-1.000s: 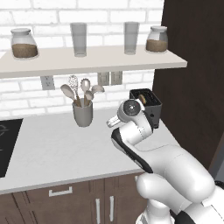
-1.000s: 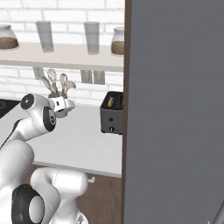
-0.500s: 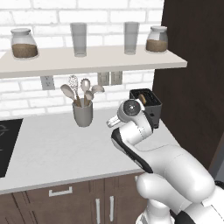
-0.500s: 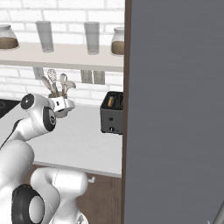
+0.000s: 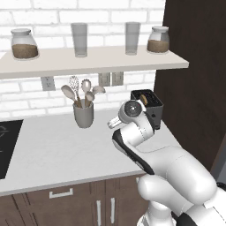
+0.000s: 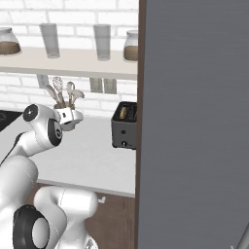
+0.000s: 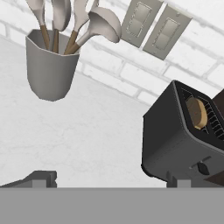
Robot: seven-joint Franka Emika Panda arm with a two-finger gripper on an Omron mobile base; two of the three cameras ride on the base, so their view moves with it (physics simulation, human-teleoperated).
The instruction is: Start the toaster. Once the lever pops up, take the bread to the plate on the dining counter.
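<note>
Counter (image 5: 53, 150): toaster (image 6: 124, 127) sits at back right corner, bread (image 7: 196, 112) in its slot. Gripper (image 7: 109, 181) spread wide, empty, short of toaster. First step pending: you must reach lever, press down.

The left base view looks forward and down from behind the arm's left, over the counter (image 5: 53, 150) toward the brick wall. The right base view faces the same wall from the arm's right, with a dark panel (image 6: 194, 121) close against its right half. Both share the toaster (image 5: 148, 106), cup (image 5: 83, 115) and shelf (image 5: 88, 62). The hand view sits low and near the counter, tilted, facing the cup and toaster.
</note>
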